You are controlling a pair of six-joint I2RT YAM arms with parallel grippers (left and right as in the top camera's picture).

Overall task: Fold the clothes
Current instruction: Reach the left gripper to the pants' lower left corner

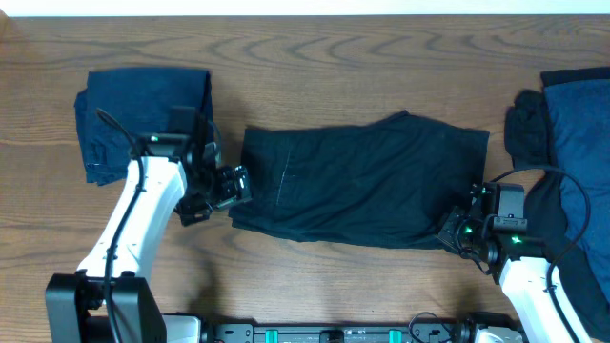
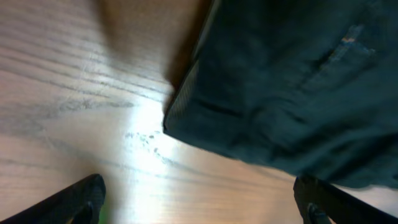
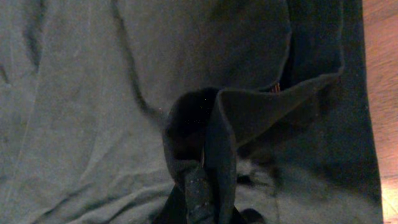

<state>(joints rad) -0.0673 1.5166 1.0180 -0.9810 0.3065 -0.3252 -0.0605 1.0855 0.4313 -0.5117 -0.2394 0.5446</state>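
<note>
The clothes in hand are a wide black shorts-like garment (image 1: 362,181) lying flat across the middle of the wooden table (image 1: 334,57). My left gripper (image 1: 224,195) hovers at its left edge, open with nothing between the fingers. In the left wrist view the gripper (image 2: 199,202) has bare wood between its spread fingers, and the garment's corner (image 2: 292,93) lies just beyond them. My right gripper (image 1: 454,229) sits at the garment's lower right corner. In the right wrist view it (image 3: 202,202) is shut on a raised pinch of the black cloth (image 3: 124,93).
A folded navy garment (image 1: 143,119) lies at the back left, close behind my left arm. A heap of navy and black clothes (image 1: 572,124) fills the right edge, beside my right arm.
</note>
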